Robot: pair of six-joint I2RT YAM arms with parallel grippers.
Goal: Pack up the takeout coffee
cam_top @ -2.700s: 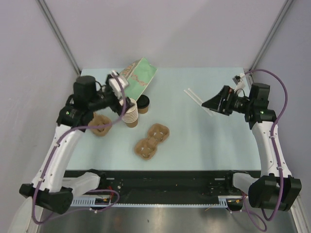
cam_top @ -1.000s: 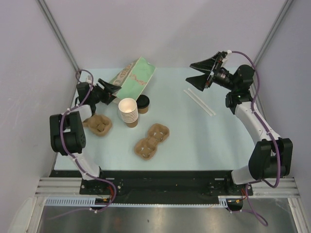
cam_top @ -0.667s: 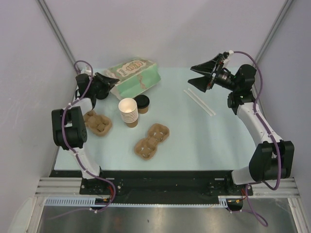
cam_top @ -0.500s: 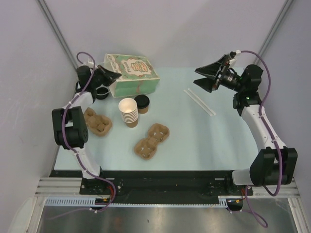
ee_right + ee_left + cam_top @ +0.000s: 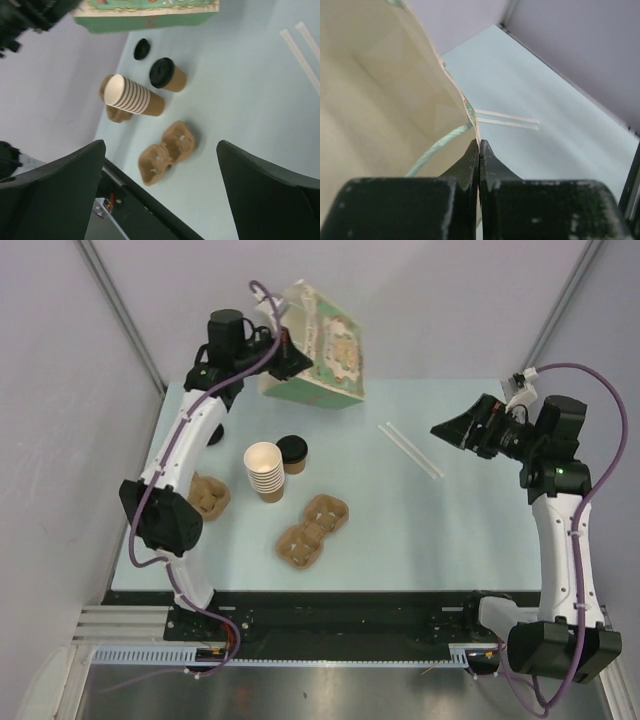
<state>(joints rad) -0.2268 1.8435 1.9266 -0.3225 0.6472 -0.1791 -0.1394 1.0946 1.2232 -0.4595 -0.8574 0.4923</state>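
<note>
The takeout coffee (image 5: 293, 453) is a small brown cup with a black lid, standing on the table beside a stack of lidless cups (image 5: 265, 472); the right wrist view shows the coffee (image 5: 167, 75) too. My left gripper (image 5: 284, 358) is raised high at the back, shut on the rim of a green paper bag (image 5: 318, 343) that hangs in the air above the table. In the left wrist view the left gripper (image 5: 479, 146) pinches the bag's edge, with the cream inside of the bag (image 5: 380, 100) on the left. My right gripper (image 5: 452, 430) hovers open at the right with nothing in it.
Two brown pulp carriers lie on the table, one in the middle (image 5: 313, 530) and one at the left (image 5: 207, 497). Two white straws (image 5: 410, 448) lie at the back right. A loose black lid (image 5: 141, 48) lies to the left of the coffee.
My left gripper has shut on the bag's rim and lifted the bag off the table, up and to the right. The right arm has moved slightly right and higher.
</note>
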